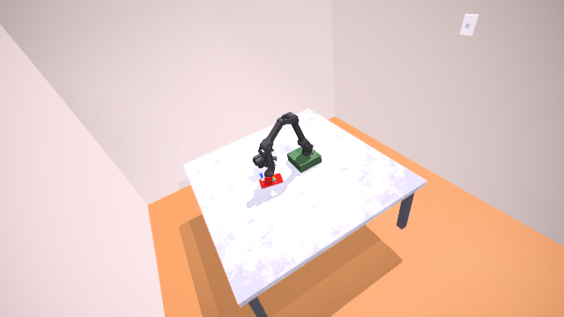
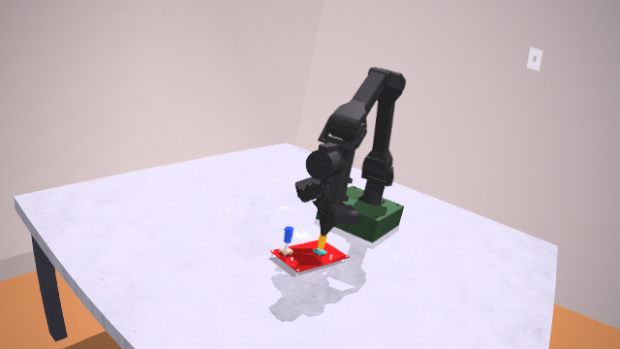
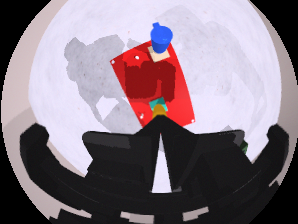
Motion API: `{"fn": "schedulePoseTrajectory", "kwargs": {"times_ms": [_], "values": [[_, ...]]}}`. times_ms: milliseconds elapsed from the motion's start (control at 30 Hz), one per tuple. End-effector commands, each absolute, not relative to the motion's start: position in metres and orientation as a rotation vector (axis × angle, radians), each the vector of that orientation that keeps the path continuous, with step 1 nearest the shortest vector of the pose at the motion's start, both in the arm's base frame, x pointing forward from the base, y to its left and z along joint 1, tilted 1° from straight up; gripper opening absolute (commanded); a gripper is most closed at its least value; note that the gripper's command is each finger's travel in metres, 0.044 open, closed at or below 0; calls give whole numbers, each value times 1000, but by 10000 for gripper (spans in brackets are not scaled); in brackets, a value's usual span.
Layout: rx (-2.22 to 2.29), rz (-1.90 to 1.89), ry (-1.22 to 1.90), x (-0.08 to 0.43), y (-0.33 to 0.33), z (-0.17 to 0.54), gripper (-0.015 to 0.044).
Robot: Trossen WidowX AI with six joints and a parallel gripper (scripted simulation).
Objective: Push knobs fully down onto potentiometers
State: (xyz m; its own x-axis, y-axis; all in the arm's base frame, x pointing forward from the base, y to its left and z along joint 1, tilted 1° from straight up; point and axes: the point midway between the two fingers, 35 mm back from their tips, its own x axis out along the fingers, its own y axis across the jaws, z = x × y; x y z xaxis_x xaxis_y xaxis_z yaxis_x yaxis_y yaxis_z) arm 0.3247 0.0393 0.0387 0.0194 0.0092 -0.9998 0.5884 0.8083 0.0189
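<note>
One red circuit board (image 1: 278,180) (image 2: 315,263) (image 3: 185,102) carries two potentiometers and two knobs: a blue knob (image 1: 261,175) (image 2: 288,235) (image 3: 161,38), leaning above its beige potentiometer (image 2: 286,251) (image 3: 159,54) with shaft showing, and a yellow knob (image 2: 322,241) (image 3: 159,110) over a teal one (image 2: 320,252) (image 3: 158,103). In the top view the board lies nearer the table's left edge than its right corner, its long axis roughly along the line between the knobs. The single gripper (image 2: 325,233) (image 3: 160,117) is closed on nothing, its tips at the yellow knob's top. I make out no container.
</note>
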Motion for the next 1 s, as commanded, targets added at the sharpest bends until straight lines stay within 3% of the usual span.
{"fn": "schedulePoseTrajectory", "kwargs": {"times_ms": [0,333,600,867,967], "values": [[503,-475,1499,325,40,40,0],[503,-475,1499,325,40,55,0],[503,-480,1499,325,39,49,210],[535,-438,1436,342,42,64,0],[454,-366,1451,344,40,65,0]]}}
